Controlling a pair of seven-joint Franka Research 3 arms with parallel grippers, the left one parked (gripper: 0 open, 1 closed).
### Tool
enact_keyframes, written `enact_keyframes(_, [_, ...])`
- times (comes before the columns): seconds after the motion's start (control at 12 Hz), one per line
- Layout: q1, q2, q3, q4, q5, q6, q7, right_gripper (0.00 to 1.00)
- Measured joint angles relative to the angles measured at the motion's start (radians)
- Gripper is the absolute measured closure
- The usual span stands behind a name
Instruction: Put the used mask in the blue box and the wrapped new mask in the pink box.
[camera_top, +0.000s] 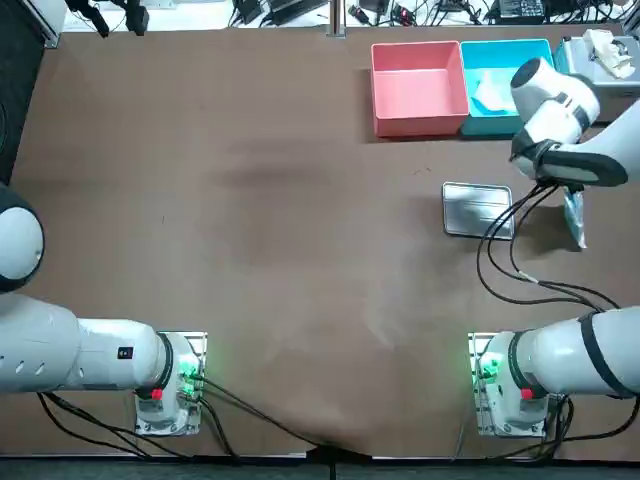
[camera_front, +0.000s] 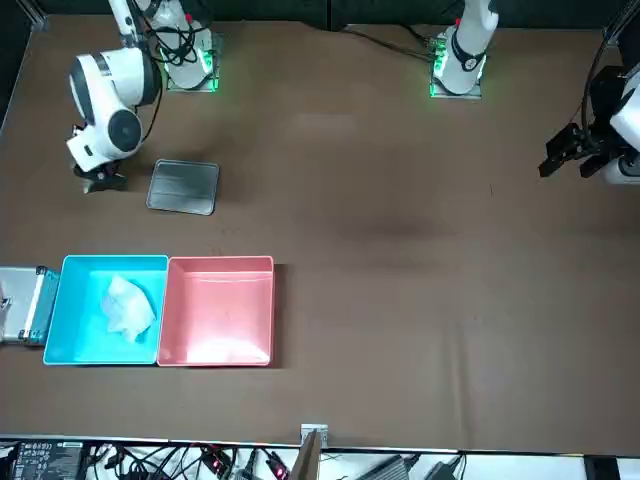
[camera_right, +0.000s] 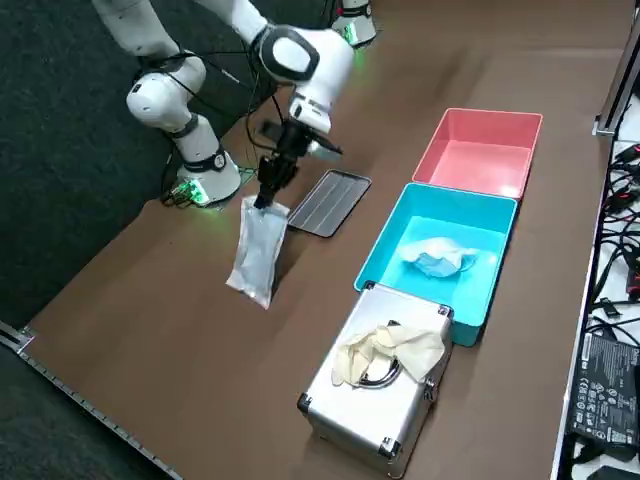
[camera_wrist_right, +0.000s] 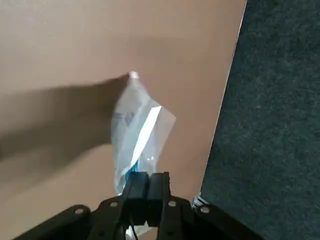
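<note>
Near the edge of the brown table (camera_right: 150, 330), right pincer (camera_right: 268, 193) clamped on the wrapped mask (camera_right: 256, 250) — dark carpet (camera_wrist_right: 280, 100) beyond.

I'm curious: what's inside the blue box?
A crumpled used mask lies in the blue box; beneath it is hidden. The right tool holds the wrapped mask beside the metal tray.

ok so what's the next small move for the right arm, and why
Probably carry the wrapped new mask across to above the pink box: the right pincer is shut on its top edge, and the used mask already lies in the blue box.
</note>
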Motion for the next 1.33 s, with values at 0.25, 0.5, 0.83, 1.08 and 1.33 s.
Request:
enact_keyframes(0.25, [0.002,-0.092,0.000,0.044,0.065,-0.106,-0.108,0.99])
enact_keyframes(0.5, [0.025,-0.171,0.001,0.124,0.151,-0.225,-0.187,0.99])
enact_keyframes(0.83, [0.113,-0.199,0.005,0.334,0.242,-0.399,-0.229,0.99])
enact_keyframes(1.08, [0.176,-0.178,0.008,0.483,0.275,-0.444,-0.230,0.99])
enact_keyframes(1.33, [0.199,-0.087,0.008,0.739,0.396,-0.445,-0.192,0.99])
